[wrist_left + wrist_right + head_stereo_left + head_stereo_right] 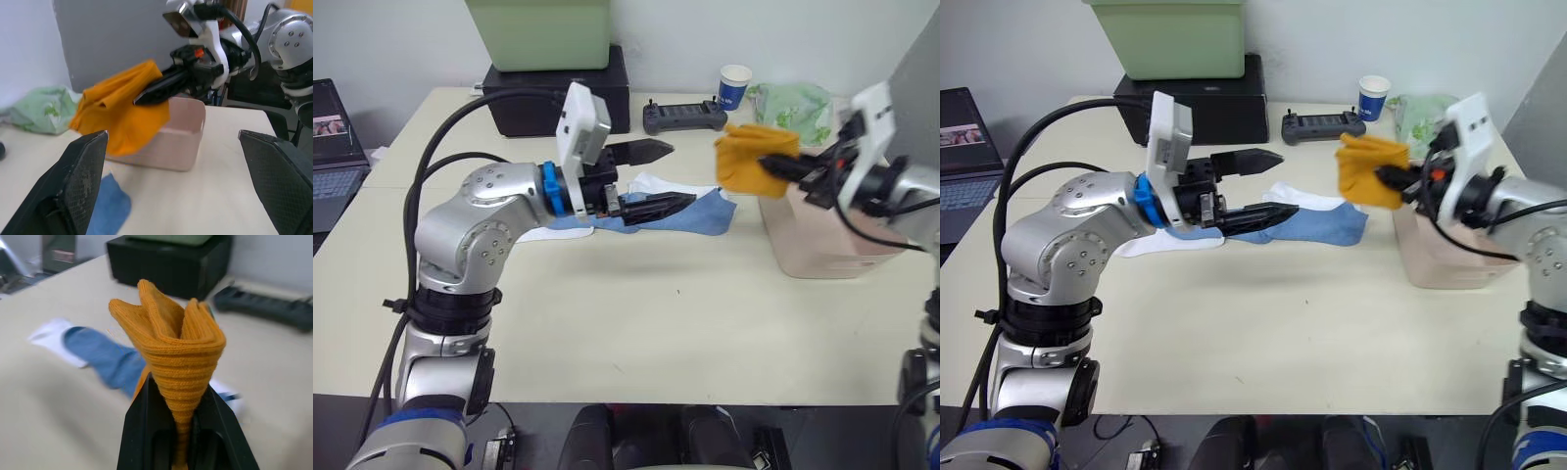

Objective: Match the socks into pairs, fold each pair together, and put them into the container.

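My right gripper [775, 163] is shut on the folded mustard-orange socks [752, 157], holding them in the air at the left edge of the pale pink container [822, 250]. In the right wrist view the bundle [171, 347] is pinched between both fingers [139, 426]. My left gripper [671, 174] hovers open with nothing in it, high above the light blue socks [703, 215] and white socks [656, 183] lying together mid-table. More white sock [536, 232] pokes out under the left wrist. What is inside the container is hidden.
At the back stand a black box [558, 93] with a light green bin [538, 29] on it, a game controller [683, 117], a paper cup [734, 86] and a green leaf-print cloth [795, 103]. A laptop [333, 147] sits far left.
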Motion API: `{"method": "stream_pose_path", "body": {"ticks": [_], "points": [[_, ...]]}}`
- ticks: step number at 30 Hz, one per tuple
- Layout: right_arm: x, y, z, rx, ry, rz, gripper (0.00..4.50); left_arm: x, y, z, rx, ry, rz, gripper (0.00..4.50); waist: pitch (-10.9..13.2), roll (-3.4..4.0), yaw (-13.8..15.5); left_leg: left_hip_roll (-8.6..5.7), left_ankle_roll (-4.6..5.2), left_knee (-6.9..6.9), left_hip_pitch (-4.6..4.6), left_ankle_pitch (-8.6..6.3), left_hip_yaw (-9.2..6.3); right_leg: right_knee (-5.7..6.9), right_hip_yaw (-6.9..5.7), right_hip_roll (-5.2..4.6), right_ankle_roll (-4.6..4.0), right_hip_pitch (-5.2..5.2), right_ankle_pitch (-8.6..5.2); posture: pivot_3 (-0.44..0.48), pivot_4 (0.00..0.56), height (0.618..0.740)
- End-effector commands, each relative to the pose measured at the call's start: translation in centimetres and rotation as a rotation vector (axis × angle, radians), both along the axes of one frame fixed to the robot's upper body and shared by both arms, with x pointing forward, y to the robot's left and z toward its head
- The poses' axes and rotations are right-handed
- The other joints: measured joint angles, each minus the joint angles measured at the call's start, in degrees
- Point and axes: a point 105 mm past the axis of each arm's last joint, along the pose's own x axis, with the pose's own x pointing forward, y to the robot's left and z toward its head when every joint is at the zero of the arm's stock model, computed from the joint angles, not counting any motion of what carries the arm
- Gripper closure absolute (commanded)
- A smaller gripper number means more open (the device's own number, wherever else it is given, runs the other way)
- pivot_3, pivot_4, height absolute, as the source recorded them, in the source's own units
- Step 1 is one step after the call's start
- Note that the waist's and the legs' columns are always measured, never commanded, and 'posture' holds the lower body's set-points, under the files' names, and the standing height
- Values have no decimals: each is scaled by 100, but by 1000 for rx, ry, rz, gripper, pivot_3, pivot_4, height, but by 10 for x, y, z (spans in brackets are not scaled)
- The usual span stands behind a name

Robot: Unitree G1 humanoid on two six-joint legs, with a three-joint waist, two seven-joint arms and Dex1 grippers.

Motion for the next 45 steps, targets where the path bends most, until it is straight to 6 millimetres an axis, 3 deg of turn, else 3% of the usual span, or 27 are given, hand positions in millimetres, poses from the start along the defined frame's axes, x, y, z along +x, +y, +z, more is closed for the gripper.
{"method": "stream_pose_path", "body": {"ticks": [1,4,10,13,18,26,27,36,39,45], "points": [[7,-31,28,-133,-169,-114,4500,6,-21,18,-35,-88,11,42,0,0,6,0,0,1,-4,0,6,0,4,0,0,-5,0,0,150,740],[15,-62,28,-302,-223,-216,4500,10,-32,33,-95,-99,25,42,1,0,8,-1,6,2,-7,-3,17,1,7,-3,0,-8,0,0,150,740],[28,-106,4,-755,-269,-281,4500,6,-46,30,-109,-97,0,42,-1,3,-24,2,-4,1,3,3,41,6,11,-3,0,-9,0,0,150,740],[36,-107,-11,-860,-266,-232,4500,6,-50,24,-92,-91,-4,42,-1,4,-29,2,-6,5,5,4,43,12,13,-3,0,-9,0,0,150,740],[49,-104,-56,-1051,-212,-102,4500,4,-51,9,-45,-74,-6,42,-2,7,-30,2,-9,7,12,6,43,20,14,-3,-1,-6,0,0,150,740],[46,-100,-107,-1188,-59,90,4500,-6,-43,-1,-24,-49,0,42,-2,9,-7,1,-10,11,10,6,30,18,11,-33,-1,-4,0,0,150,740],[45,-101,-108,-1191,-43,100,4153,-7,-42,-2,-19,-47,1,14,-2,9,-7,1,-10,15,10,6,29,20,11,-33,-1,-4,0,0,150,740],[36,-100,-80,-1144,14,115,1070,-2,-41,-2,-29,-44,22,0,0,11,-7,-4,-9,95,11,6,14,100,10,-32,0,1,0,0,150,740],[28,-97,-52,-1100,37,124,73,-3,-41,-3,-32,-39,10,0,2,18,-9,-11,1,99,17,13,14,112,9,-33,0,3,1,0,150,740],[17,-93,-2,-1039,53,113,30,4,-31,-3,-30,-36,41,0,2,19,-17,-4,2,91,17,13,5,106,8,-32,-1,2,0,0,150,740]]}}
